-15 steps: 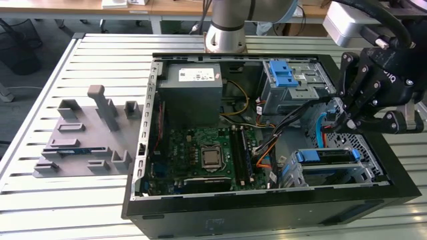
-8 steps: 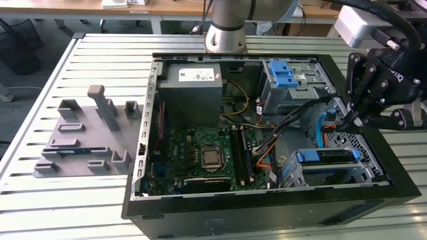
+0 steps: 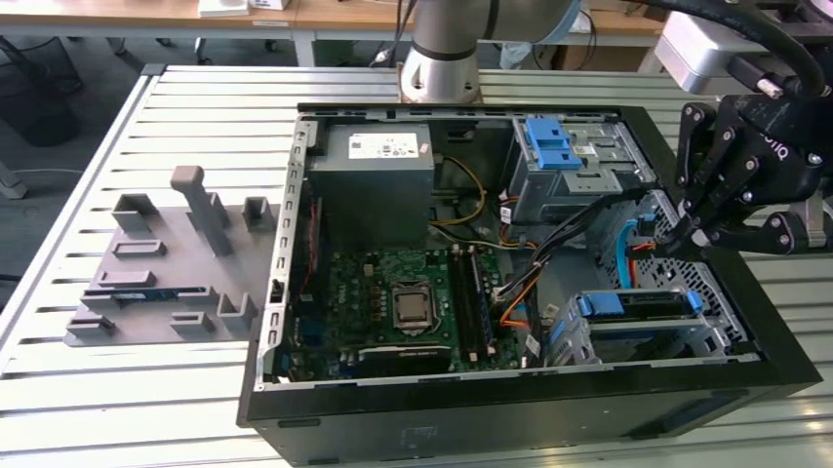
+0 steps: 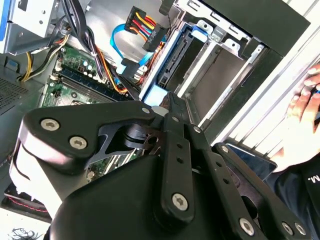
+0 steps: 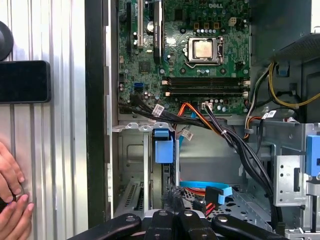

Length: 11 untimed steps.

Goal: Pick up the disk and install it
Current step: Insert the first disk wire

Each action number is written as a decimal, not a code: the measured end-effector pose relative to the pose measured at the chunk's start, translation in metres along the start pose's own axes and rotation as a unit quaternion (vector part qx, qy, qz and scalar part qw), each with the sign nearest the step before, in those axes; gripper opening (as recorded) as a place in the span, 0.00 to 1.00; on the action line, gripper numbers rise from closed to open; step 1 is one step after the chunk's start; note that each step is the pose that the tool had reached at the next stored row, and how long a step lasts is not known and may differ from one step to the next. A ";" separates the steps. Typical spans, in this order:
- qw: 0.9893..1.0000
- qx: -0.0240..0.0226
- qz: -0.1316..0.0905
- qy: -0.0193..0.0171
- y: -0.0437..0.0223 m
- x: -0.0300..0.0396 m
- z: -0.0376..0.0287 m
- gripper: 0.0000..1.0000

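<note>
Disk's sitting in the near-corner cage, gripper shut beside it

The silver disk [image 3: 638,304], framed in blue plastic, is slotted into the perforated metal cage [image 3: 719,341] at the black case's [image 3: 521,414] near corner on the exterior view's right. The black linkage gripper [image 3: 677,237] hovers near it with fingers pressed together on nothing and cables [image 3: 573,234] crowding close. Further back are the green motherboard [image 3: 390,292] and the boxy grey power supply [image 3: 371,185].

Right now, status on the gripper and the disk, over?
Gripper shut, above the case beside the drive cage. Disk on edge in the cage, apart from the gripper. Blue and orange cables below it; a hand beside the case.
</note>
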<state>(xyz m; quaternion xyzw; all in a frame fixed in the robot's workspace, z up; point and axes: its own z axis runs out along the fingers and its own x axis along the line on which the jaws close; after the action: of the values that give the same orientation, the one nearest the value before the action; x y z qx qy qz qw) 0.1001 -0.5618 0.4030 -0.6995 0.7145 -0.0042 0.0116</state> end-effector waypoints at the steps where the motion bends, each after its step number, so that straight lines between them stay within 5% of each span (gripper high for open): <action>1: 1.000 0.000 0.000 0.000 0.0000 0.0000 0.0000 0.11; 7: 1.000 0.000 0.000 0.004 -0.0012 -0.0002 0.0018 0.11; 11: 1.000 0.000 0.000 0.004 -0.0077 -0.0005 0.0044 0.11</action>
<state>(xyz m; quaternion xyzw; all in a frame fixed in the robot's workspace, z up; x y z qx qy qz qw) 0.1079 -0.5615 0.3988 -0.6996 0.7145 -0.0067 0.0089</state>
